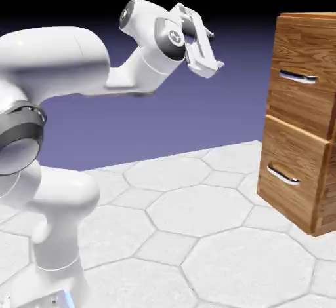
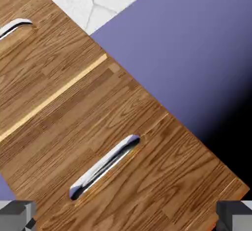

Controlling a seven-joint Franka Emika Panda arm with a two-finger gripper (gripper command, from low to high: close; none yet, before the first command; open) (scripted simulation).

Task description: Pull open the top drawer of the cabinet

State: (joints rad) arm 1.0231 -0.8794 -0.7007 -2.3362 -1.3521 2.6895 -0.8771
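The cabinet (image 1: 303, 120) stands on the white hexagon-tiled floor (image 1: 197, 234), and everything here is placed against it. It carries two drawers, one above the other, each with one slim silver bar handle, so two handles in all. The top drawer (image 1: 305, 71) is the upper one and looks flush with the cabinet front, not yet pulled out; its handle (image 1: 296, 75) sits across the middle of its face. The lower drawer (image 1: 292, 169) lies directly beneath, with a matching handle (image 1: 283, 175). The single end effector (image 1: 209, 64) hangs in the air well apart from the cabinet, at about the height of the top drawer and facing it. In the hand view its two grey fingertips (image 2: 17, 214) stand wide apart with nothing between them, so it is released and empty, and the top drawer's handle (image 2: 104, 166) lies between and ahead of them. The drawer is probably rigid wood that slides straight out, with some weight; the smooth metal bar may be slippery, so the fingers should close around its middle.
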